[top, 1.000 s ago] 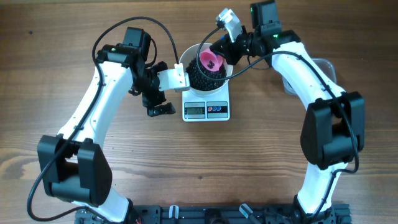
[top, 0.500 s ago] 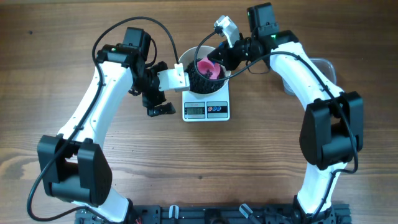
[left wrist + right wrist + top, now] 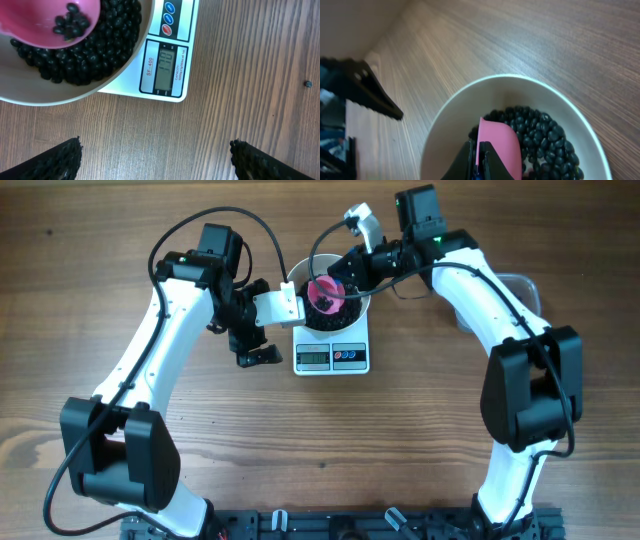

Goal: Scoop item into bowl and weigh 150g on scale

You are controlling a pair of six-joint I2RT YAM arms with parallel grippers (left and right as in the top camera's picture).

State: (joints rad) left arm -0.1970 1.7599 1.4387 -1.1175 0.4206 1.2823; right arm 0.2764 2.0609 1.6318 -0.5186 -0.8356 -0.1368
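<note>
The white bowl (image 3: 366, 302) stands on the small white scale (image 3: 332, 357) and holds a heap of black beans (image 3: 320, 318). My right gripper (image 3: 350, 272) is shut on the handle of a pink scoop (image 3: 325, 293), whose cup carries a few beans over the heap. In the right wrist view the right gripper (image 3: 480, 160) pinches the scoop (image 3: 497, 145) above the beans (image 3: 545, 135) inside the bowl (image 3: 450, 120). My left gripper (image 3: 255, 352) hangs open and empty just left of the scale. Its wrist view shows the left gripper (image 3: 156, 157) over bare wood, with the scale (image 3: 167, 62), bowl (image 3: 60, 92) and scoop (image 3: 45, 20) beyond.
A clear plastic tub (image 3: 525, 285) sits at the back right, partly behind the right arm. One stray bean (image 3: 308, 84) lies on the wood near the scale. The table is brown wood (image 3: 400, 440).
The right gripper has shifted the pink scoop slightly left and lower over the bowl and turned it, so beans now show in its cup. The left arm has not moved.
</note>
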